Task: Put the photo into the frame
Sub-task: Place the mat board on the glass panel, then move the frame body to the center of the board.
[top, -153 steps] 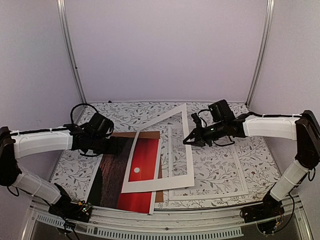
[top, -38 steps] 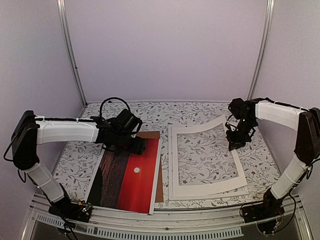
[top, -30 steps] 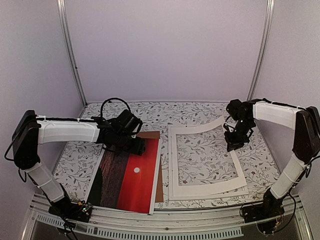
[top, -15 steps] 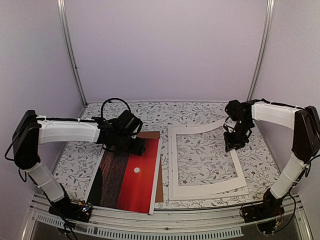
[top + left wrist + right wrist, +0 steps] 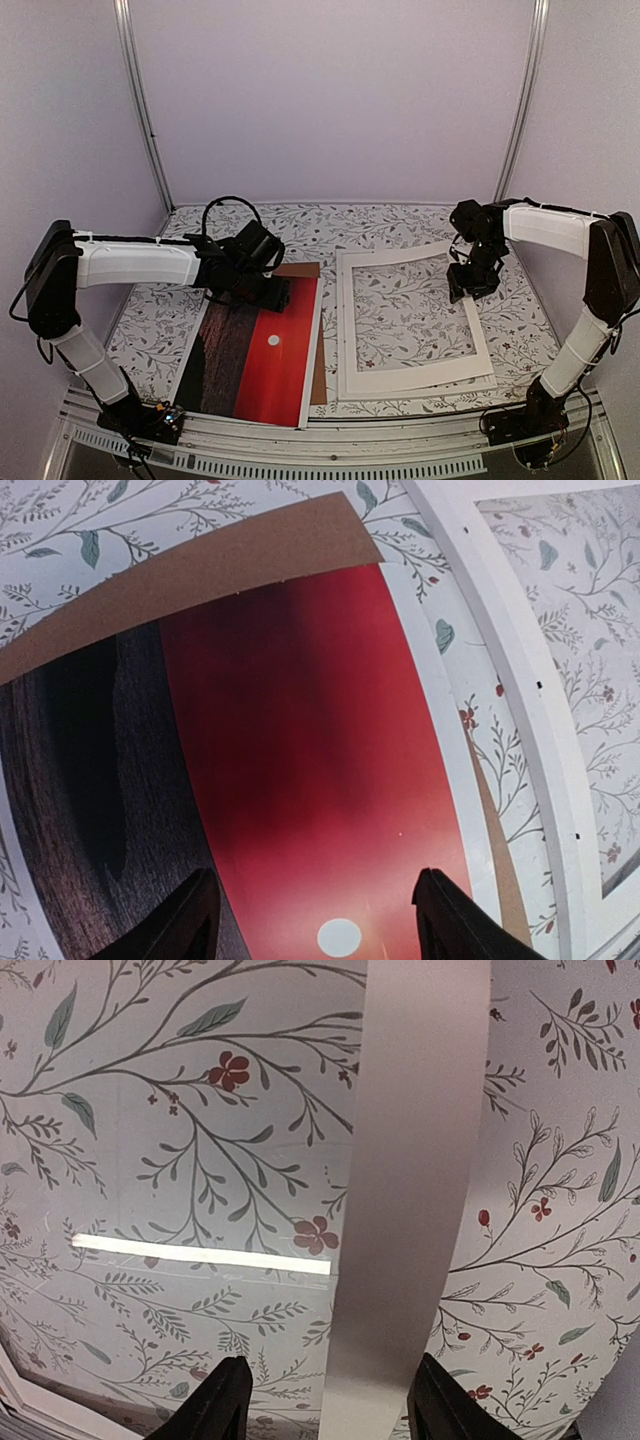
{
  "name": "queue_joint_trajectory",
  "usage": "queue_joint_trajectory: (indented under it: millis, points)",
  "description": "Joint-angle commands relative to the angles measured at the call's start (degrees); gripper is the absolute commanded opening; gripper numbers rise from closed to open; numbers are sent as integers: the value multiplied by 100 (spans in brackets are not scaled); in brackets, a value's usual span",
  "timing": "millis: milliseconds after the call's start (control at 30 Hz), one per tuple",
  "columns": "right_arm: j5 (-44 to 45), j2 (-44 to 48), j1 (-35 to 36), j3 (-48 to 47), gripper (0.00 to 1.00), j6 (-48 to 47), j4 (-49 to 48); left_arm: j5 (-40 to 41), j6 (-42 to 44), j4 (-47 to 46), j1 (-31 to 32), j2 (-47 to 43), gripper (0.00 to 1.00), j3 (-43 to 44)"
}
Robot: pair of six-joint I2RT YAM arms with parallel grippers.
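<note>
Nearest you, toward 7 o'clock on the table, the photo [image 5: 255,355] lies flat on a brown backing board [image 5: 200,565], outside the frame [image 5: 518,680]. The frame sits just beside it toward 4 o'clock, with a white mat [image 5: 410,375] lying on top. At the photo's 12 o'clock edge your left gripper [image 5: 275,292] hovers with its jaws spread, holding nothing. At the mat's 2 o'clock corner your right gripper [image 5: 462,290] stands released, fingers apart over the mat's strip.

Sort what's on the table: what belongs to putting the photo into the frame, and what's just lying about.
For the job: photo, frame, white mat on the frame, brown backing board under the photo.
Lying about: nothing.
</note>
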State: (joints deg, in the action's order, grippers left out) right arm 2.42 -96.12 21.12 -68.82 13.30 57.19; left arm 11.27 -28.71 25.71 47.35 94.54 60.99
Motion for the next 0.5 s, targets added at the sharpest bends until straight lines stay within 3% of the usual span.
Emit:
queue_joint_trajectory:
  millis: [0, 467]
  points:
    - [165, 88, 41, 72, 57, 99, -49, 92, 6, 59, 91, 62, 69, 132]
    - [438, 205, -80, 124, 69, 234, -475, 236, -12, 120, 99, 10, 71, 119]
